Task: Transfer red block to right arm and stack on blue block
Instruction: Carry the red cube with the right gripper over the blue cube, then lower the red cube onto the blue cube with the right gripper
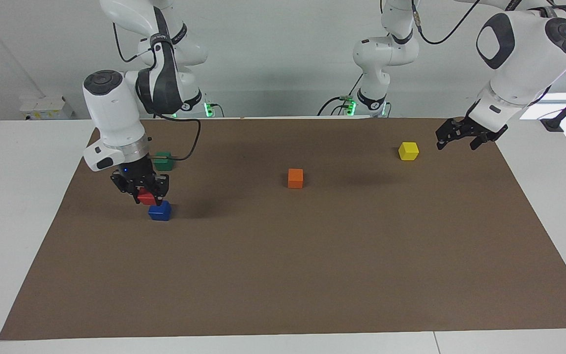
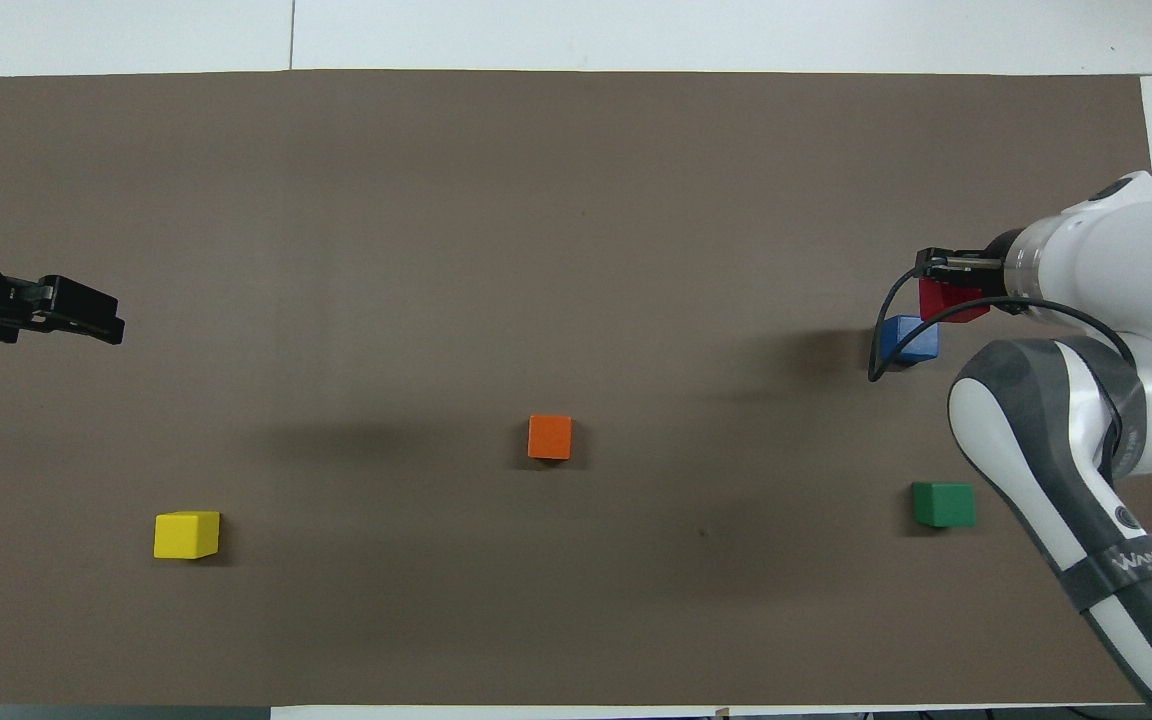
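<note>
My right gripper [image 1: 147,195] is shut on the red block [image 1: 145,198] and holds it over the blue block [image 1: 159,211], a little off its centre. I cannot tell whether the two blocks touch. The blue block sits on the brown mat toward the right arm's end. In the overhead view the red block [image 2: 948,300] in the right gripper [image 2: 948,285] overlaps the edge of the blue block [image 2: 909,339]. My left gripper [image 1: 457,142] is open and empty, raised over the mat's edge at the left arm's end, beside the yellow cube. It also shows in the overhead view [image 2: 86,315].
A green cube [image 1: 163,161] lies nearer to the robots than the blue block. An orange cube [image 1: 295,178] sits mid-mat. A yellow cube [image 1: 408,151] lies toward the left arm's end. The right arm's black cable [image 2: 881,335] hangs beside the blue block.
</note>
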